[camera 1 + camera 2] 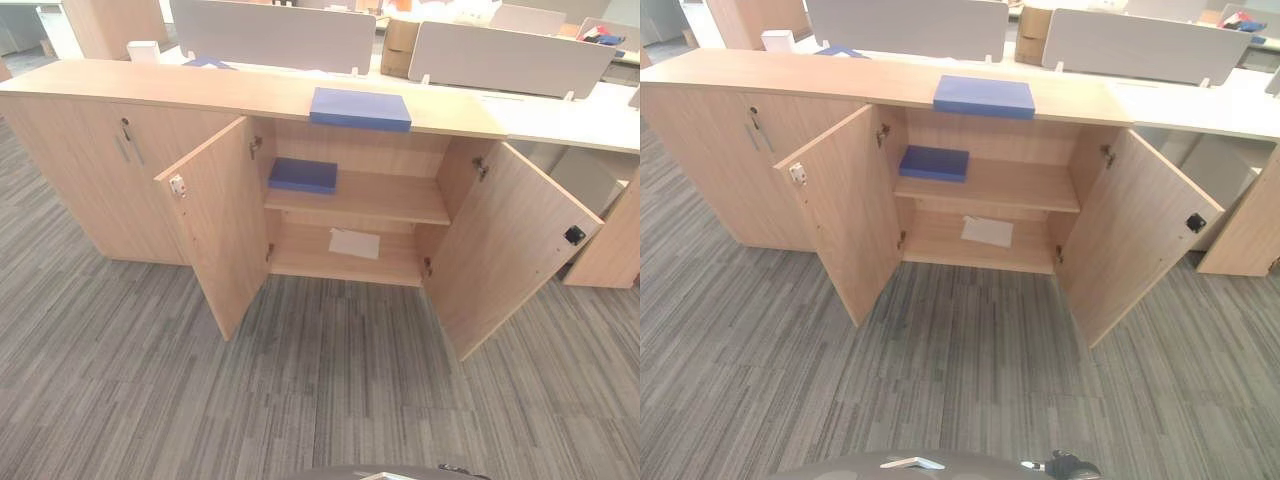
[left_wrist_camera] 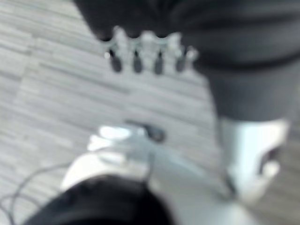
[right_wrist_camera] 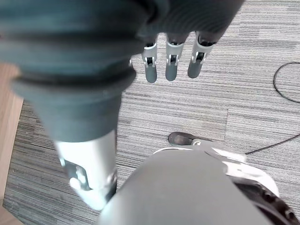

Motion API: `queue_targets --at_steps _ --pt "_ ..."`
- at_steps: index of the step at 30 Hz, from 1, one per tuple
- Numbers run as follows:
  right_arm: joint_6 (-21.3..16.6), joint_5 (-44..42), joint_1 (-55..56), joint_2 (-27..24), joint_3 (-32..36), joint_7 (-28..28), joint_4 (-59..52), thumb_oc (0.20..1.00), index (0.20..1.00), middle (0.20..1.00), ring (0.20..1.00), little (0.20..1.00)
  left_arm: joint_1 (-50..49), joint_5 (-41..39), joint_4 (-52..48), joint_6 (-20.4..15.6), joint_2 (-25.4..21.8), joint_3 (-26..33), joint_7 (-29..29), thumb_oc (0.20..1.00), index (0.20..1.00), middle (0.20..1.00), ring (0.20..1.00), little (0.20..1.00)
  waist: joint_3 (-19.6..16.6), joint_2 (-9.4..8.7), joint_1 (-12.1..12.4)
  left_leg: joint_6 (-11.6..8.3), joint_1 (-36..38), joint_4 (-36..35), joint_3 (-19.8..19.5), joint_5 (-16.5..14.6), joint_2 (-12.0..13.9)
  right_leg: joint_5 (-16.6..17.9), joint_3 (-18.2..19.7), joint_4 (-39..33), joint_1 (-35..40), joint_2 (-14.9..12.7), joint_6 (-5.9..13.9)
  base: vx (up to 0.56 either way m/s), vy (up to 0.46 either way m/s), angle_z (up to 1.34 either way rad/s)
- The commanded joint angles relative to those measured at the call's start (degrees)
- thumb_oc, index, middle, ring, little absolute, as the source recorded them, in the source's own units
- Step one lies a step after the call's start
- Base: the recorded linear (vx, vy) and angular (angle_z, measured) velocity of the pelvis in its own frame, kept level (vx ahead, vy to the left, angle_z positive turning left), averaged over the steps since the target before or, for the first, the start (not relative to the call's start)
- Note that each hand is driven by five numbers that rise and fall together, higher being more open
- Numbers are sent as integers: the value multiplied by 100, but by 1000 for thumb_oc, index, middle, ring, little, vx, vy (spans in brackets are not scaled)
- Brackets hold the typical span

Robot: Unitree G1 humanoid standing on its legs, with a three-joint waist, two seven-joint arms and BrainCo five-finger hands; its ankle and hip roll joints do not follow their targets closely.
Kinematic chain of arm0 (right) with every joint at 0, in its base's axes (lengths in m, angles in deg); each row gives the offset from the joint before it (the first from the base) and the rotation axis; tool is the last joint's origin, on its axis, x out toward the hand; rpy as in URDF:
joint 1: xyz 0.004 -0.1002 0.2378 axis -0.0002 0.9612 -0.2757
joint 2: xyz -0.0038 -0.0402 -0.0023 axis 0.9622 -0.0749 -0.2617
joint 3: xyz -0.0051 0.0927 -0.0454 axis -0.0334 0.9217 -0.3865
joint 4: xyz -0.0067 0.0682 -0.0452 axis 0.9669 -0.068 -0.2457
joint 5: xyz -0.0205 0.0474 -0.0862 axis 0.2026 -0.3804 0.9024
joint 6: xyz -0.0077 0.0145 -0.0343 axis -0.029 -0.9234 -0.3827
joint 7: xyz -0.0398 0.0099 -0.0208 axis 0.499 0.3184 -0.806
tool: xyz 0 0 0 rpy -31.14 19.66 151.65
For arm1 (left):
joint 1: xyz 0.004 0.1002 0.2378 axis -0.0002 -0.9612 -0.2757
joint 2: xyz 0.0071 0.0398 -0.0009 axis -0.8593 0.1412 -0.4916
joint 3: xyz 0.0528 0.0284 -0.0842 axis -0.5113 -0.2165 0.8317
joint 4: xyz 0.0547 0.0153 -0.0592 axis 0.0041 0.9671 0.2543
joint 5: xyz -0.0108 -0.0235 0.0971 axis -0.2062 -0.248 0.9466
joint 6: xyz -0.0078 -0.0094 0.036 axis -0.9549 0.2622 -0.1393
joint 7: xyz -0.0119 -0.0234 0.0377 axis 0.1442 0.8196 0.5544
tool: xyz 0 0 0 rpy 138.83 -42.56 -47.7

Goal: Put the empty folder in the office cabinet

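A: Where is the folder?

B: I see a blue folder (image 1: 361,108) flat on the cabinet top (image 1: 240,90), at its front edge, above the open compartment. It overhangs that edge a little.

A: And the cabinet?

B: The cabinet (image 1: 970,190) has both doors of its right compartment swung wide: the left door (image 1: 213,222) and the right door (image 1: 508,246) stand out over the carpet (image 1: 300,400). The left compartment's doors are closed.

A: Anything inside?

B: A second folder (image 1: 303,175), also blue, lies on the shelf (image 1: 380,198) toward its left end. A white sheet (image 1: 355,243) lies on the bottom board below, about midway.

A: Your hands?

B: Both hang low, well apart from the folder and the cabinet. In my left wrist view the left hand (image 2: 147,54) shows fingers in a straight row over the carpet, with nothing in them. In my right wrist view the right hand (image 3: 171,58) is the same: fingers straight and relaxed, pointing at the carpet, nothing held.

A: So neither touches the folder?

B: Correct. The folder on the top sits free, and so does the one on the shelf.

A: What's behind?

B: Grey desk screens (image 1: 270,32) stand beyond the cabinet top's back edge, and a small white box (image 1: 143,50) near its left end.
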Motion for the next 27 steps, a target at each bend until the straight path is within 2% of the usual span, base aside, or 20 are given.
queue_targets --at_steps 1,3,4,8,9,11,12,13,15,17,18,19,20,22,23,26,27 --pt "-94 311 -343 -297 64 102 228 1000 1000 1000 1000 1000 294 -13 305 -63 294 41 -47 1000 1000 1000 1000 1000 213 361 -12 -56 79 -5 429 -552 -54 -308 -229 18 109 156 263 10 37 0" --pt "-94 311 -343 -297 64 102 228 1000 1000 1000 1000 1000 294 -13 305 -63 294 41 -47 1000 1000 1000 1000 1000 213 361 -12 -56 79 -5 429 -552 -54 -308 -229 18 109 156 263 0 0 0" --pt "-230 462 -342 -313 42 190 225 1000 1000 1000 1000 1000 295 56 305 -114 296 48 -30 1000 1000 1000 1000 1000 221 361 -2 -51 76 -5 423 -547 -61 -303 -235 18 110 153 261 0 0 0" --pt "-230 462 -342 -313 42 190 225 1000 1000 1000 1000 1000 295 56 305 -114 296 48 -30 1000 1000 1000 1000 1000 221 361 -2 -51 76 -5 423 -547 -61 -303 -235 18 110 153 261 6 16 0" --pt "-478 407 -341 -343 -10 309 141 1000 1000 1000 1000 1000 295 -173 252 -119 286 47 -44 1000 1000 1000 1000 1000 249 353 8 -30 78 -5 419 -557 -94 -287 -247 18 103 131 280 24 63 0" --pt "-545 225 -350 -380 4 457 -28 1000 1000 1000 1000 1000 286 -29 238 -35 246 70 79 1000 1000 1000 1000 1000 303 347 2 37 48 -5 422 -568 -142 -256 -249 75 78 49 318 88 211 -2" --pt "-966 231 -377 -357 61 700 -112 1000 1000 1000 1000 1000 296 140 226 28 205 105 29 1000 1000 1000 1000 1000 403 407 -19 159 -2 -5 477 -559 -146 -385 -329 803 -214 -69 353 63 244 -4" --pt "-1104 333 -424 -363 55 807 -279 1000 1000 1000 1000 1000 326 200 208 47 165 96 -8 1000 1000 1000 1000 1000 511 436 -53 207 -66 2 464 -487 -139 -179 -369 1468 -708 -169 486 -18 113 -8" --pt "-1201 143 -463 -378 -2 900 -404 1000 1000 1000 1000 1000 389 170 194 41 145 51 -33 1000 1000 1000 1000 1000 647 447 -98 234 -106 42 439 -488 -142 8 -396 1734 -1115 -229 564 -44 29 -9" --pt "-1204 -135 -502 -423 -1 897 -589 1000 1000 1000 1000 1000 478 26 164 8 131 -30 -39 1000 1000 1000 1000 1000 867 436 -204 217 -84 105 432 -570 -158 164 -400 1465 -1442 -221 605 68 -6 -21" --pt "-1237 -171 -488 -438 19 835 -682 1000 1000 1000 1000 1000 521 -20 159 -28 132 -32 -25 1000 1000 1000 1000 1000 966 411 -284 199 -49 163 408 -657 -199 367 -346 1162 -1610 -218 668 238 -36 -29" --pt "-1317 -109 -434 -436 42 703 -750 1000 1000 1000 1000 1000 547 -85 165 -63 114 -3 -26 1000 1000 1000 1000 1000 1039 359 -377 182 34 220 336 -765 -268 741 -265 717 -1838 -223 801 328 -69 -6" --pt "-1408 -82 -393 -418 54 683 -749 1000 1000 1000 1000 1000 542 -84 188 -69 99 48 -43 1000 1000 1000 1000 1000 1070 343 -415 166 110 232 285 -817 -289 873 -282 405 -1971 -225 869 360 -81 1" --pt "-1530 62 -308 -403 70 700 -781 1000 1000 1000 1000 1000 480 42 271 -60 95 166 10 1000 1000 1000 1000 1000 1103 356 -460 113 325 232 230 -887 -265 1006 -499 18 -2149 -240 955 357 -80 13" --pt "-1530 62 -308 -403 70 700 -782 1000 1000 1000 1000 1000 480 43 272 -60 95 166 10 1000 1000 1000 1000 1000 1104 358 -461 112 327 231 228 -888 -263 1005 -501 18 -2146 -238 955 430 -92 15" --pt "-1517 220 -199 -438 109 738 -848 1000 1000 1000 1000 1000 306 221 387 -136 125 277 69 1000 1000 1000 1000 1000 1091 279 -507 160 630 501 120 -1247 -291 1093 -599 18 -2358 -378 968 459 -103 9" --pt "-1517 220 -199 -438 109 738 -848 1000 1000 1000 1000 1000 306 221 387 -136 125 277 69 1000 1000 1000 1000 1000 1091 279 -507 160 630 501 120 -1247 -291 1093 -599 18 -2358 -378 968 495 -152 8"
